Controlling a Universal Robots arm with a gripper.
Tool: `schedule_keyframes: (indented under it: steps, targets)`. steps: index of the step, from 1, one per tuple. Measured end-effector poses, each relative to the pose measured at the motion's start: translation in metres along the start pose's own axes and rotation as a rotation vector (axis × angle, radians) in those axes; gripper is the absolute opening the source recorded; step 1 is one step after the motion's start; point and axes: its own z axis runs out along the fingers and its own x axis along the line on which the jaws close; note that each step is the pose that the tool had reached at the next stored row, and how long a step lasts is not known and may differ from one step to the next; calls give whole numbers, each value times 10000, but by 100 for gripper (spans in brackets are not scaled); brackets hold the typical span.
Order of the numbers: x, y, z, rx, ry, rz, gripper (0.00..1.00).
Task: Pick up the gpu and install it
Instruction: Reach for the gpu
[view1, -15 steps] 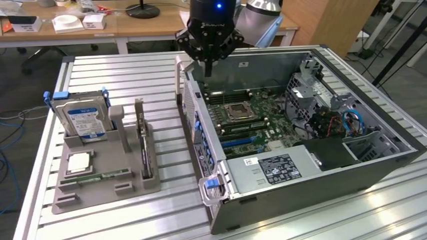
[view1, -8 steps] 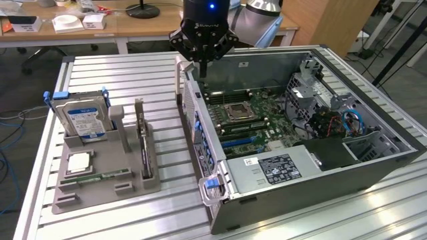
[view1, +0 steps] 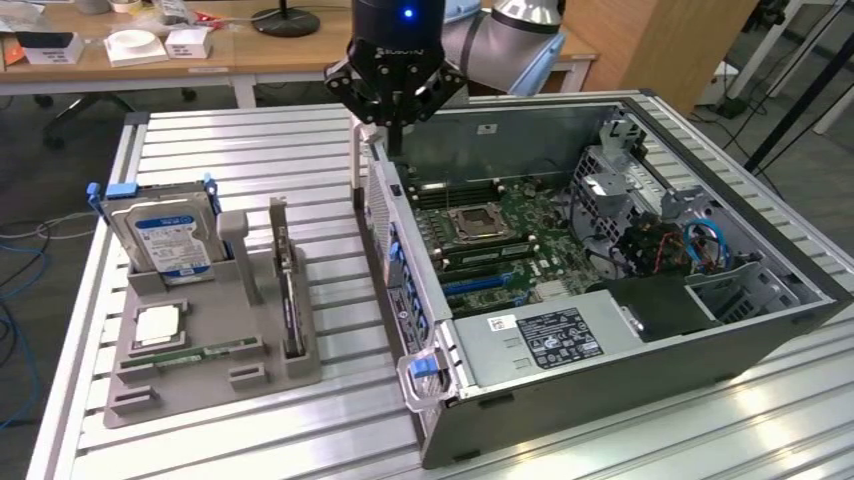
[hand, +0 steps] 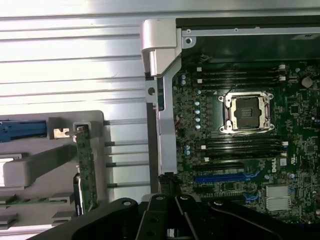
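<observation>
Claw (view1: 396, 122) pressed together, empty, above computer case (view1: 627, 385) rim. Gpu (view1: 284, 290) well apart from claw, lower, on edge in gray holder (view1: 187, 390); 1 hard drive (view1: 167, 238) farther off.

A wooden desk (view1: 280, 55) spans the upper left of the frame, with white boxes (view1: 136, 45) on it. A wooden cabinet (view1: 667, 40) stands at upper right. Dark floor (view1: 40, 170) lies at left.

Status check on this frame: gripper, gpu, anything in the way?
Gripper shut, holding nothing, above a corner of the open computer case. Gpu standing on edge in the gray holder, untouched. Hard drive in the same holder, apart from it.
</observation>
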Motion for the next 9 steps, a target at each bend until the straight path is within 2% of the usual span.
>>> schedule_keyframes:
  steps: [9]
  targets:
    - [111,-9,5,0,0,0,11]
